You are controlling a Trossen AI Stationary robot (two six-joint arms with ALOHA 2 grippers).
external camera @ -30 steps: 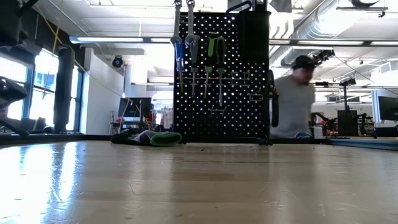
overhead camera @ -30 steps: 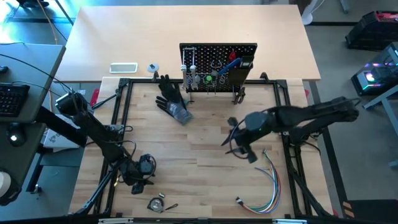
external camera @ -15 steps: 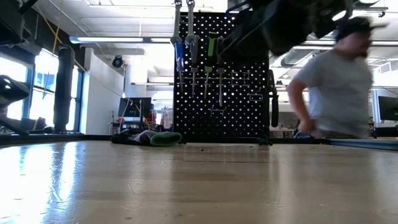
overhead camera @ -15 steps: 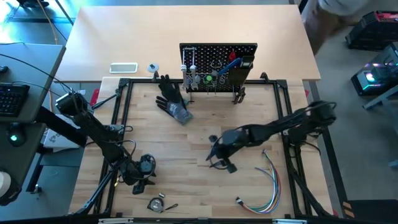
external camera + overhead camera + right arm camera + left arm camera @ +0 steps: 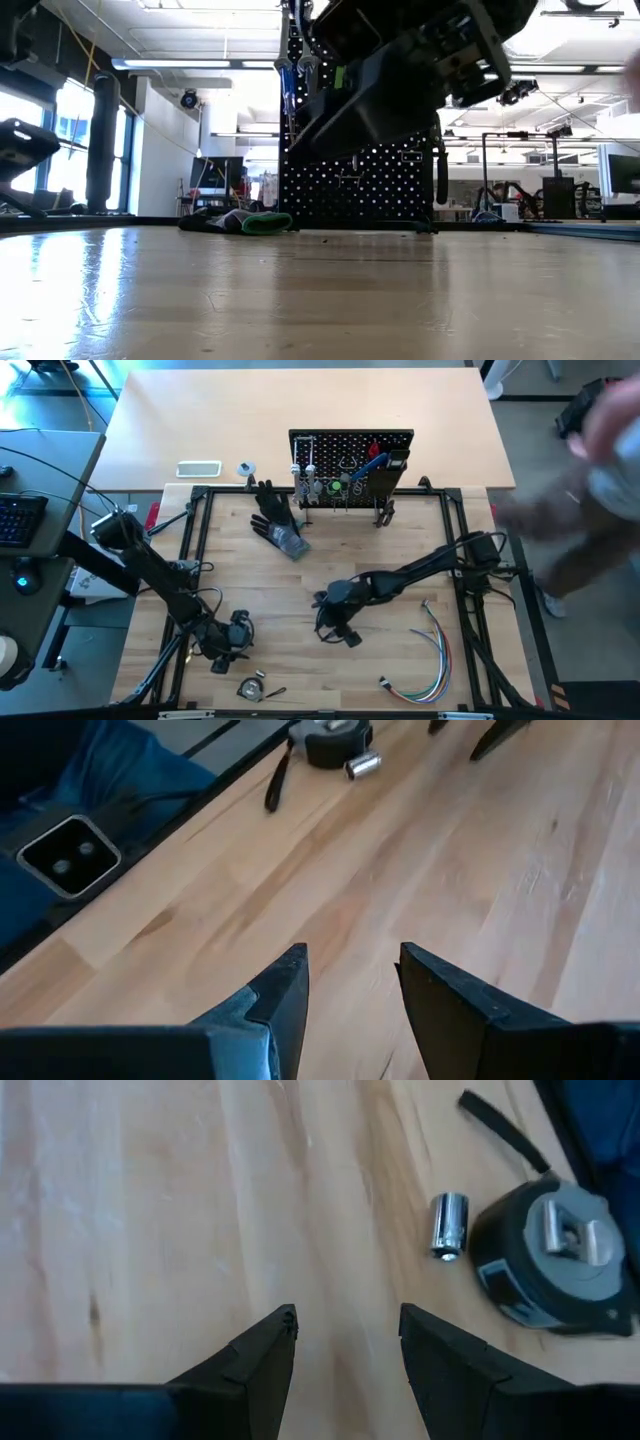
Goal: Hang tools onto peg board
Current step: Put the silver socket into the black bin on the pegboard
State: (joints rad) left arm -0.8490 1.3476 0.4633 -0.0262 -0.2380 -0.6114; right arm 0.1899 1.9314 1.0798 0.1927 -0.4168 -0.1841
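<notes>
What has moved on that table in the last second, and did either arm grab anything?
The right gripper swept away from the peg board side toward the table's middle and nearer the left arm, fingers open and empty. A person came into view at the right edge. The left gripper, the tape measure, the glove and the wires stayed put. Nothing was grabbed or released.

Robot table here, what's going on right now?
Several tools already hang on the peg board at the far side. Both grippers are open and empty. The right gripper reaches over the middle of the table. The left gripper sits near the front edge, close to a tape measure and a small silver socket.
</notes>
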